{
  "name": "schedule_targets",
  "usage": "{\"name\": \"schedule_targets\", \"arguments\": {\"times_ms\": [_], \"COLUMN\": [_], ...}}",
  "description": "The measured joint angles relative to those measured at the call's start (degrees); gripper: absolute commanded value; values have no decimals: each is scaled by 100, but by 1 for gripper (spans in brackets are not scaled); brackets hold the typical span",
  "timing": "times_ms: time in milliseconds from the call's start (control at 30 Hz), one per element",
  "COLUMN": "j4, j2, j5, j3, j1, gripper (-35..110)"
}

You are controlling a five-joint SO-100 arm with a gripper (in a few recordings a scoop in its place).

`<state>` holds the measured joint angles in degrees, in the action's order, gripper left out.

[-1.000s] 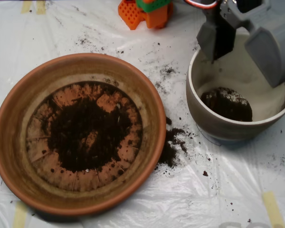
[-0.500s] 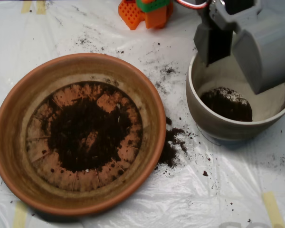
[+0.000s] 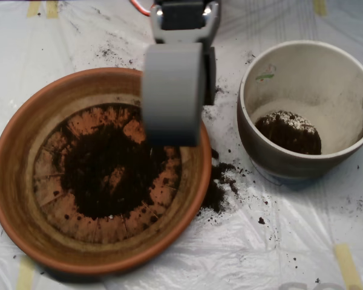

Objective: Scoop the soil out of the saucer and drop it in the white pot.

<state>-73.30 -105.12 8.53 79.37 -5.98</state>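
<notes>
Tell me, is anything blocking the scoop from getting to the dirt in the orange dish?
Nothing visible is. The scoop hangs over the saucer's upper right part, and the soil lies uncovered in the middle. The white pot stands apart, to the right.

You're looking at a makeshift robot test bench, lab or hobby workshop. The tabletop (image 3: 302, 241) is wrapped in crinkled clear plastic sheeting (image 3: 78, 36), held by yellowish tape strips (image 3: 346, 266) at 5, 7 and 11 o'clock. Loose soil (image 3: 221, 181) is spilled on the sheeting near centre. At 12 o'clock a grey plastic end effector (image 3: 172, 90) hangs with a red wire (image 3: 143, 7) behind it.
</notes>
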Motion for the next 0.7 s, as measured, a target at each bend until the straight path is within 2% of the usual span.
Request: {"name": "schedule_targets", "arguments": {"times_ms": [400,700], "j4": [853,773], "j2": [668,2241], "j5": [-422,-624], "j3": [2065,2030], "j1": [-1696,-2206], "gripper": [53,54]}}
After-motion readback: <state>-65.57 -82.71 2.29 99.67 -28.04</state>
